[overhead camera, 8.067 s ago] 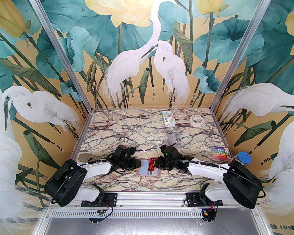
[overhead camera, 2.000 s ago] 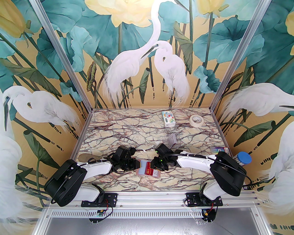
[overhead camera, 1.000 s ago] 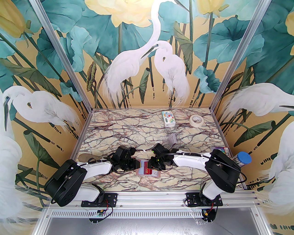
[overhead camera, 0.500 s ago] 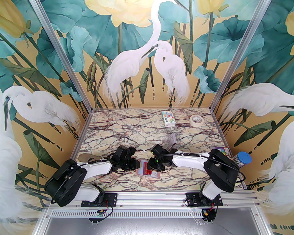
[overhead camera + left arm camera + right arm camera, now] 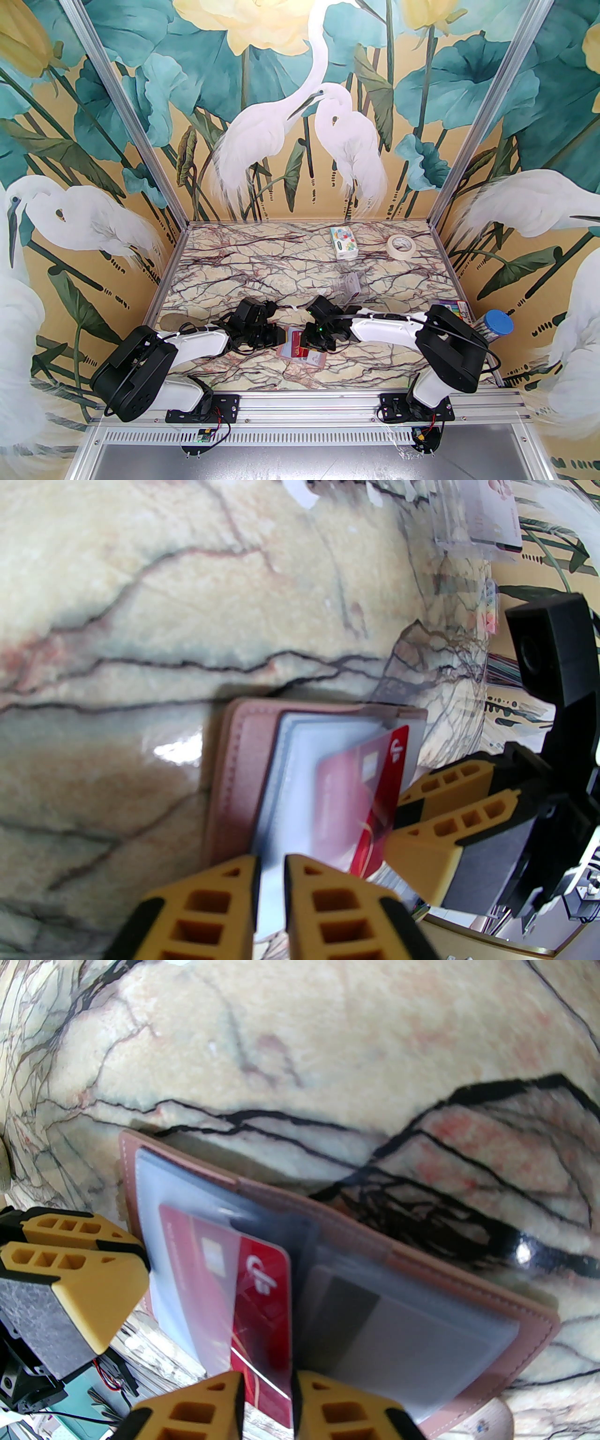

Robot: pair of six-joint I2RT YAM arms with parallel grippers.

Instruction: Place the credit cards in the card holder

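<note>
The dusty-pink card holder (image 5: 315, 359) lies open near the table's front, its pink rim (image 5: 422, 1260) framing clear sleeves. My left gripper (image 5: 269, 888) is shut on the edge of the left clear sleeve (image 5: 290, 780), pinning it. My right gripper (image 5: 267, 1382) is shut on a red credit card (image 5: 253, 1278), whose far end sits partly inside that sleeve. The red card (image 5: 361, 798) stands tilted between the two grippers. A grey card with a dark stripe (image 5: 365, 1330) rests in the right-hand sleeve. From above, the left gripper (image 5: 280, 335) and the right gripper (image 5: 309, 342) nearly meet over the holder.
A clear plastic stand (image 5: 349, 285) is just behind the right wrist, with a pale card (image 5: 497, 517) in it. Farther back are a colourful tissue pack (image 5: 344, 241) and a tape roll (image 5: 401, 245). A marker pack (image 5: 452, 309) and a blue-capped container (image 5: 498, 323) sit at the right edge.
The right arm has swung left and carried the red card over the open holder and into the left sleeve's mouth. The left gripper has stayed clamped in place.
</note>
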